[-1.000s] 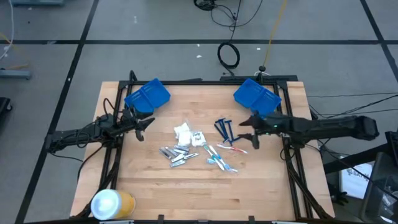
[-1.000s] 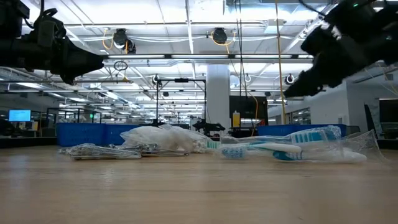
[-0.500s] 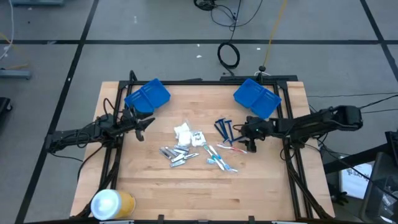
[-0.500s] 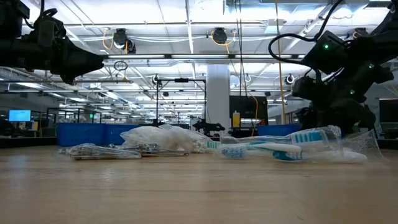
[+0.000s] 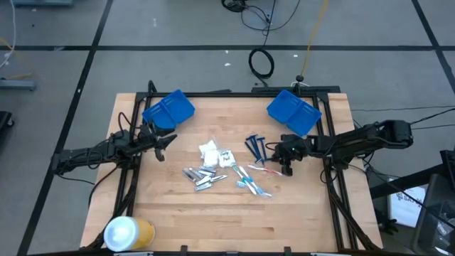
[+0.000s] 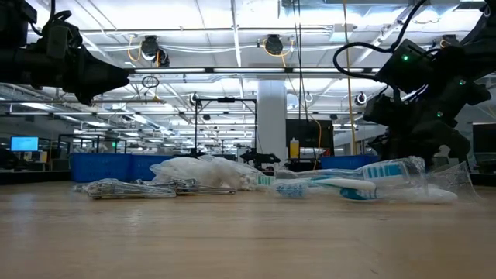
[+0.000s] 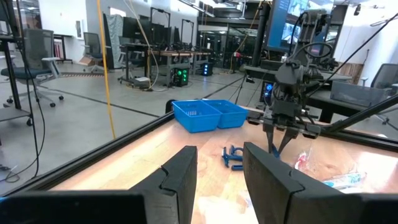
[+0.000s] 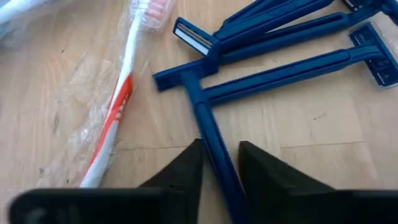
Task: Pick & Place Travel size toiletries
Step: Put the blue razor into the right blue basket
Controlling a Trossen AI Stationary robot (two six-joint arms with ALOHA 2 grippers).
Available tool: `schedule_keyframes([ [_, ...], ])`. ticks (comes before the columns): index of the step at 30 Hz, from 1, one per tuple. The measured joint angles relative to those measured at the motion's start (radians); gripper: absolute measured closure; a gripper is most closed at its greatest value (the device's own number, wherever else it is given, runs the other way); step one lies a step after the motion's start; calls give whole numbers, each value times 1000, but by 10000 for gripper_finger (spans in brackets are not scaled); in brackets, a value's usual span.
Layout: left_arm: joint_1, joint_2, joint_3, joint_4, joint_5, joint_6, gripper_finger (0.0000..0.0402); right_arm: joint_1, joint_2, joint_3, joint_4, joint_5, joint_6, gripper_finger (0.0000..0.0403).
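Several dark blue razors (image 5: 256,147) lie right of the table's middle, beside wrapped toothbrushes (image 5: 252,178), silver tubes (image 5: 200,176) and white packets (image 5: 210,151). My right gripper (image 5: 280,161) is down at the table by the razors, its fingers pointing down, shut on one razor (image 8: 211,124). A red-and-white toothbrush (image 8: 118,106) lies just beside that razor. My left gripper (image 5: 168,142) waits above the table's left side. It is open, with nothing between its fingers (image 7: 180,180). My right gripper pinches the razor's handle (image 8: 219,160) between its two fingers (image 8: 186,171), well away from the T-shaped head (image 8: 181,79). The fingers come from above and lie across the handle. The razor lies flat on the table.
Blue bins stand at the far left (image 5: 168,109) and far right (image 5: 293,110). A big yellow-and-white roll (image 5: 128,232) lies at the near left corner. A black frame (image 5: 126,178) runs along the table's edges. Bare wood lies along the near side.
My right gripper has come down to the table, onto the razors. Its fingers, wide apart a second ago, have shut on one razor's handle. The toiletries lie where they were.
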Motion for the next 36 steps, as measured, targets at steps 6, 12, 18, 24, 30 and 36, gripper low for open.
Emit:
schedule_keyframes([
  [6, -1, 0, 0, 0, 0, 0, 275, 0, -15, -1, 5, 3, 11, 380],
  [12, -1, 0, 0, 0, 0, 0, 275, -1, -111, -4, 3, 11, 12, 365],
  [18, 0, 0, 0, 0, 0, 0, 275, -1, -258, -3, 9, 106, 65, 357],
  [24, 0, 0, 0, 0, 0, 0, 275, -1, -410, -3, 0, 352, 176, 380],
  [30, 0, 0, 0, 0, 0, 0, 275, -1, -519, -2, -143, 780, 317, 380],
  [36, 0, 0, 0, 0, 0, 0, 275, -1, -580, -2, -389, 1020, 581, 378],
])
